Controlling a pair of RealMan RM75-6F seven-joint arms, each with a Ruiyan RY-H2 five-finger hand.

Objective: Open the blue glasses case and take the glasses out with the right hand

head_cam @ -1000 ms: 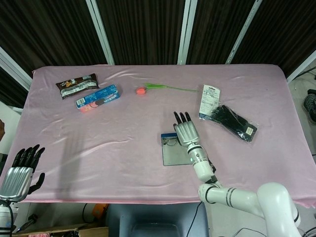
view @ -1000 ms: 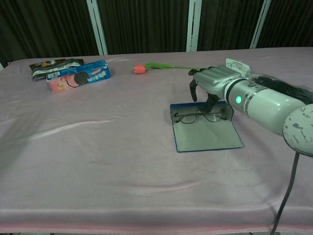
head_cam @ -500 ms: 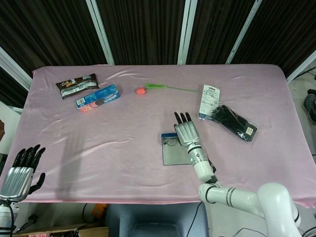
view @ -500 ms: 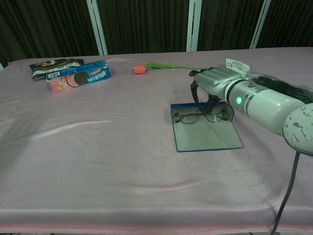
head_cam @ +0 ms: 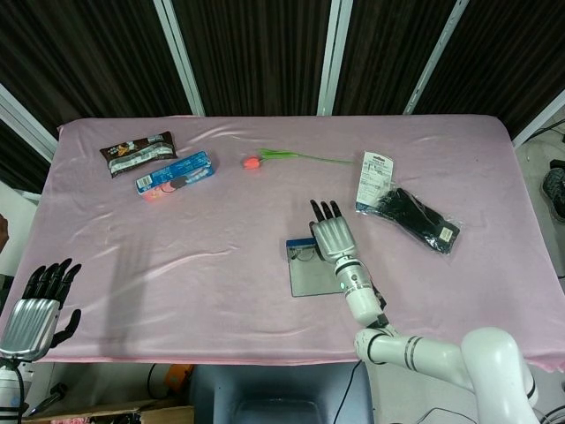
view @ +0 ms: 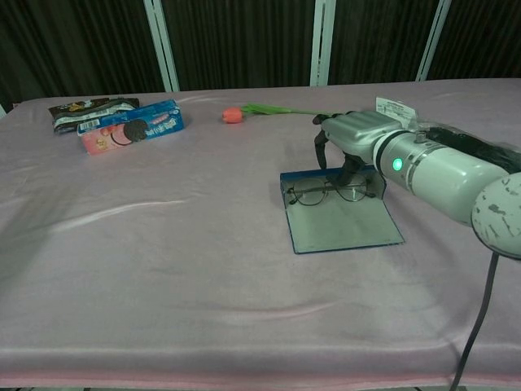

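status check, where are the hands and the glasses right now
Right hand over far end of open blue glasses case, fingers curled down by thin-framed glasses, grip unclear. Left hand off table edge, open. Nothing blocking.

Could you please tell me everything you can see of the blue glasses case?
The blue glasses case lies open and flat on the pink tablecloth, its greyish lining facing up inside a thin blue edge. The glasses sit at its far end, lenses facing the chest camera. The right hand hangs over that end, fingers pointing down behind the frames.
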